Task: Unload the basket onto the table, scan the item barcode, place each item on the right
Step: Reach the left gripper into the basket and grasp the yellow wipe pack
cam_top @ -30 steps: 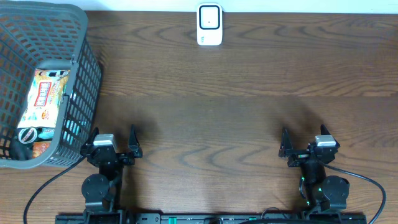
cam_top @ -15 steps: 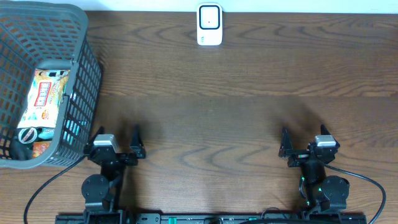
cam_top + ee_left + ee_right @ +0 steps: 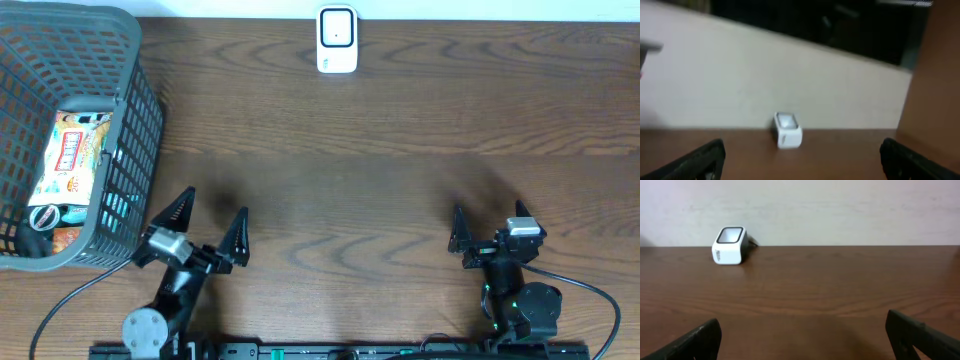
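Observation:
The item, an orange and white snack packet (image 3: 72, 150), lies inside the grey basket (image 3: 140, 110) at the far left. The white barcode scanner (image 3: 337, 40) stands at the table's far edge; the left wrist view shows it as a blurred scanner (image 3: 786, 131), and the scanner (image 3: 730, 245) sits far left in the right wrist view. My left gripper (image 3: 212, 207) is open and empty, angled just right of the basket's near corner. My right gripper (image 3: 488, 214) is open and empty near the front right. No barcode is visible.
A dark round-topped object (image 3: 45, 216) and other packets lie in the basket's near end. A black cable (image 3: 70, 300) runs along the front left. Bare brown tabletop (image 3: 340, 190) lies between the grippers and the scanner.
My left gripper has lifted, moved forward and swung to the right, its fingers now spread wide in the overhead view. The right arm has stayed still.

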